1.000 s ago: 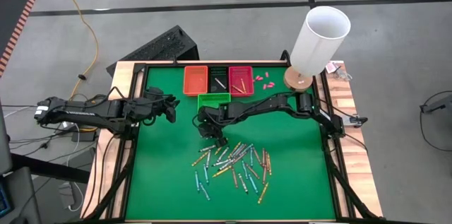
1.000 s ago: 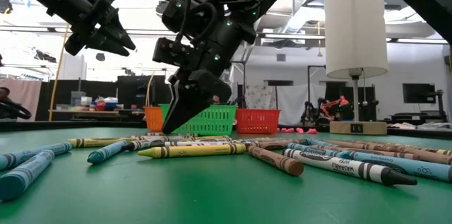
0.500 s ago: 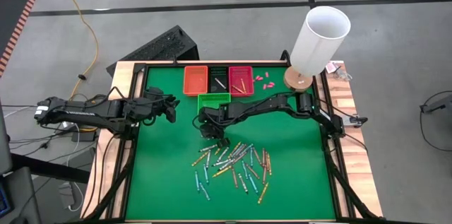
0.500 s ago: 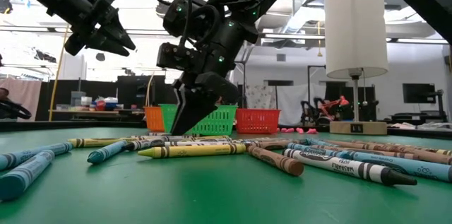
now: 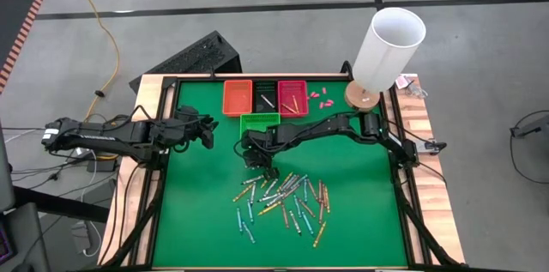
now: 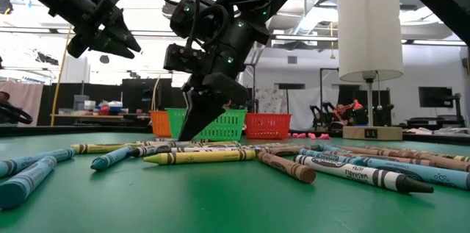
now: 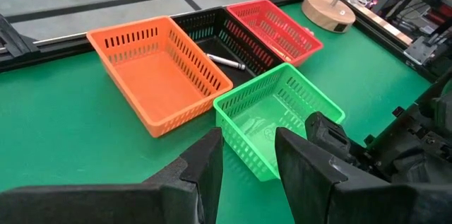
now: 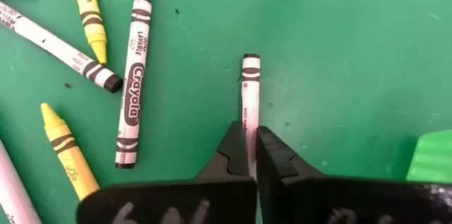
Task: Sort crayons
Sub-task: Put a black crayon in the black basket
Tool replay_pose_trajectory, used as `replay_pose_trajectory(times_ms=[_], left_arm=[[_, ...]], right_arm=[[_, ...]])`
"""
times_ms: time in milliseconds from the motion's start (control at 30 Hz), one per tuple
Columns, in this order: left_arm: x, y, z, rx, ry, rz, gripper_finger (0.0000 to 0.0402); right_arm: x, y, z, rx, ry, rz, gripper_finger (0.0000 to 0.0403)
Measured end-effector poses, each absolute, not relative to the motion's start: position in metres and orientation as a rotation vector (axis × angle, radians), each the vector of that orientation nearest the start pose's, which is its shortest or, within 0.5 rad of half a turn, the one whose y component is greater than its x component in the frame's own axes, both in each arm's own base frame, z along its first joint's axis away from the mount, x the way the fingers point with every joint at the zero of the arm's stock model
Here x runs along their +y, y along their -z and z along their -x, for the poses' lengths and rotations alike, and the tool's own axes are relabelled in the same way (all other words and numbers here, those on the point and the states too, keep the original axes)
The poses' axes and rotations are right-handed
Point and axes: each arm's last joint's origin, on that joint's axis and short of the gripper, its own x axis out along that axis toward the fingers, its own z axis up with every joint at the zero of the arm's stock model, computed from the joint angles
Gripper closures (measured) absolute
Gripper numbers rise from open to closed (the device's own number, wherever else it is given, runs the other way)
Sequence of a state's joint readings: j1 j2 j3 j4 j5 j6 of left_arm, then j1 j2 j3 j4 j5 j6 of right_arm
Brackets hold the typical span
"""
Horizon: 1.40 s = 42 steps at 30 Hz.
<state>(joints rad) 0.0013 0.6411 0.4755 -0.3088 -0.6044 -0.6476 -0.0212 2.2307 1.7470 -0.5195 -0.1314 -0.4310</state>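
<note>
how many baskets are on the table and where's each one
4, all at the table's far edge. Three stand in a row: orange basket, black basket, red basket. The green basket sits in front of them, below the black one. None seems hidden.

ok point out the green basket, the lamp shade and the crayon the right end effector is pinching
green basket [image 7: 279, 121], left wrist view, its floor
lamp shade [image 6: 369, 31], low view, mid side
crayon [image 8: 250, 90], right wrist view, wrapper above fingertips

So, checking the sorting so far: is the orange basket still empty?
Yes, the left wrist view shows the orange basket with a bare floor and no crayon inside.
</note>
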Motion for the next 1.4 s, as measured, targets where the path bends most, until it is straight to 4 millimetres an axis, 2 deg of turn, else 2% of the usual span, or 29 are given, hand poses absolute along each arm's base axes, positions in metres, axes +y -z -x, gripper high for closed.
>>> replay_pose_trajectory(times_ms=[133, 267, 433, 600, 767, 900, 1033, 1133, 1233, 1400], left_arm=[[0.017, -0.238, -0.141, 0.249, -0.716, 0.473, 0.0283], [0.017, -0.238, -0.141, 0.252, -0.716, 0.465, 0.0283], [0.017, -0.238, -0.141, 0.259, -0.717, 0.463, 0.0283], [0.017, -0.237, -0.141, 0.268, -0.72, 0.46, 0.0283], [0.017, -0.237, -0.141, 0.266, -0.725, 0.458, 0.0283], [0.017, -0.237, -0.141, 0.265, -0.729, 0.457, 0.0283], [0.017, -0.237, -0.141, 0.265, -0.73, 0.456, 0.0283], [0.017, -0.237, -0.14, 0.265, -0.73, 0.456, 0.0283], [0.017, -0.237, -0.14, 0.267, -0.731, 0.456, 0.0283], [0.017, -0.236, -0.14, 0.267, -0.733, 0.462, 0.0283]], right_arm=[[-0.007, -0.18, -0.482, 0.938, -0.296, 0.3, 0.0398], [-0.01, -0.211, -0.485, 0.857, -0.284, 0.305, 0.04], [-0.022, -0.248, -0.478, 0.786, -0.262, 0.295, 0.04], [-0.055, -0.293, -0.457, 0.721, -0.136, 0.191, 0.04], [-0.104, -0.317, -0.436, 0.699, 0.131, 0.087, 0.04], [-0.153, -0.32, -0.421, 0.69, 0.298, 0.002, 0.04], [-0.201, -0.308, -0.409, 0.671, 0.443, -0.158, 0.04], [-0.228, -0.293, -0.405, 0.661, 0.526, -0.264, 0.04], [-0.24, -0.278, -0.406, 0.663, 0.568, -0.34, 0.04], [-0.241, -0.251, -0.419, 0.688, 0.568, -0.388, 0.04]])
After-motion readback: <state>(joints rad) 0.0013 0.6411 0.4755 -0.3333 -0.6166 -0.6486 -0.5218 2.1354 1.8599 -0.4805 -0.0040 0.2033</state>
